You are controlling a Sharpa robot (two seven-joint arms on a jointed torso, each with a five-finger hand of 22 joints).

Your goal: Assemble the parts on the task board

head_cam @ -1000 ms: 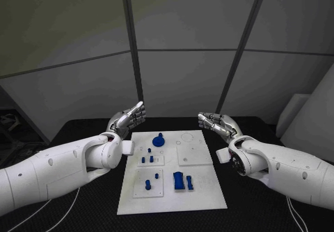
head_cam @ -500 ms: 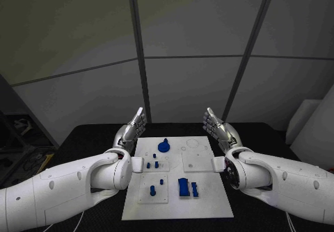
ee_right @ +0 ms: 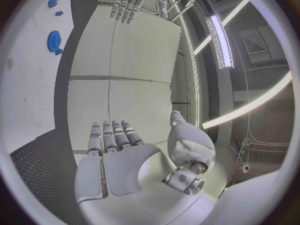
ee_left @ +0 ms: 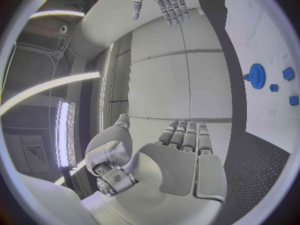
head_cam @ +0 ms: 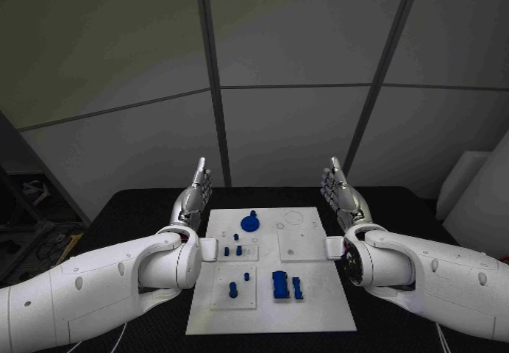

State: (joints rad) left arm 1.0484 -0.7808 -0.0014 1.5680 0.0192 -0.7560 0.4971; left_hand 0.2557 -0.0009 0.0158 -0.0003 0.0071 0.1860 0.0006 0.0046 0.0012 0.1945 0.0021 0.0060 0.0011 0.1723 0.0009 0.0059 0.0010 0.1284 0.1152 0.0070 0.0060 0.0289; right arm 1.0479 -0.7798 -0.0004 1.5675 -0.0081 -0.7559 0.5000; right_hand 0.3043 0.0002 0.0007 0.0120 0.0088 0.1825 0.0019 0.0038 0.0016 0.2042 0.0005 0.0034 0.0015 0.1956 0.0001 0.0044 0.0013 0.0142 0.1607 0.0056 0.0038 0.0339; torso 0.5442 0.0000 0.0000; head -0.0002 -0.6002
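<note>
The white task board (head_cam: 318, 309) lies in the middle of the black table. On it are a blue gear-like part (head_cam: 250, 221) near the far end, small blue pegs (head_cam: 232, 251) on a raised plate at the left, two more pegs (head_cam: 235, 287) nearer me, and a blue block (head_cam: 280, 284) with a thin piece beside it. My left hand (head_cam: 194, 193) is raised off the board's far left corner, fingers straight and together, holding nothing. My right hand (head_cam: 340, 193) mirrors it off the far right corner, also holding nothing. The gear (ee_left: 256, 75) also appears in the left wrist view and the gear (ee_right: 54, 40) in the right wrist view.
The black table (head_cam: 138, 213) extends on both sides of the board. Grey wall panels (head_cam: 286, 125) stand right behind the table. A white board (head_cam: 477, 198) leans at the right.
Both hands have turned from a loose, curled pose to flat and upright, fingers pointing forward. The head camera shifted early on; the parts on the board have not moved.
</note>
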